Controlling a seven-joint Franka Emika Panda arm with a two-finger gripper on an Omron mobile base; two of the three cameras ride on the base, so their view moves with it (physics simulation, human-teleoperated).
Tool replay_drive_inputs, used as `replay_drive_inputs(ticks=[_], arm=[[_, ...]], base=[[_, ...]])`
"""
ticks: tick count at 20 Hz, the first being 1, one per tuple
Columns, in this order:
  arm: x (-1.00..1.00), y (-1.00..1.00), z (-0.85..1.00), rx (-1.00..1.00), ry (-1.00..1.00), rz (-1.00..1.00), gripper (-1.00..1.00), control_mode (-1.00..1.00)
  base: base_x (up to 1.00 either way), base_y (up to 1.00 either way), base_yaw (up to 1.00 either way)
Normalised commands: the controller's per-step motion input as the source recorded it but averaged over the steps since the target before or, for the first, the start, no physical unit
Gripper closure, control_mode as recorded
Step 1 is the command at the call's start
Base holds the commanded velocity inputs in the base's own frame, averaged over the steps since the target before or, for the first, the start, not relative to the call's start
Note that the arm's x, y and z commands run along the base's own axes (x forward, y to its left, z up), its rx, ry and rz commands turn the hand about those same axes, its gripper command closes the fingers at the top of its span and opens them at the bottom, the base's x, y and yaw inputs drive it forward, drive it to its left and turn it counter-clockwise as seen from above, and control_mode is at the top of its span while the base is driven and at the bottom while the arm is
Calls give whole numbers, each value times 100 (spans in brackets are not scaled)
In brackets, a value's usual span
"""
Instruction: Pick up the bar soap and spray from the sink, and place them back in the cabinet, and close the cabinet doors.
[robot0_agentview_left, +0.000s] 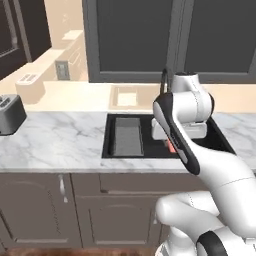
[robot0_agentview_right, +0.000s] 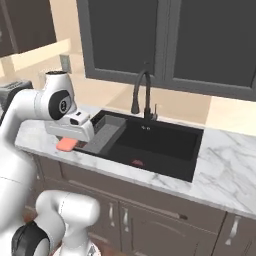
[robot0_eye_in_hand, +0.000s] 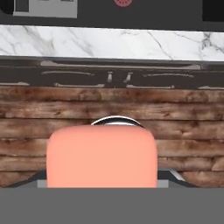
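Observation:
My gripper is shut on the bar soap, a flat salmon-pink block that juts out below the white hand. The hand hangs above the floor in front of the sink, a black basin with a grey ribbed tray insert and a black gooseneck faucet. In the hand view the soap covers my fingertips. The spray is out of view. A dark brown cabinet stands at the upper left; I cannot tell how its doors stand.
A dark-red drain disc lies on the basin floor. Grey-framed dark panes rise behind the sink. A toaster sits on the marble counter at the left. Below the hand lie lower cabinet fronts and a wooden floor.

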Motion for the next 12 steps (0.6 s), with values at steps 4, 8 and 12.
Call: replay_drive_inputs(ticks=[4,8,12], arm=[[0,0,0,0,0,0,100,100],[0,0,0,0,0,0,100,100],[0,0,0,0,0,0,100,100]], base=[[0,35,42],[0,29,42],[0,28,40]])
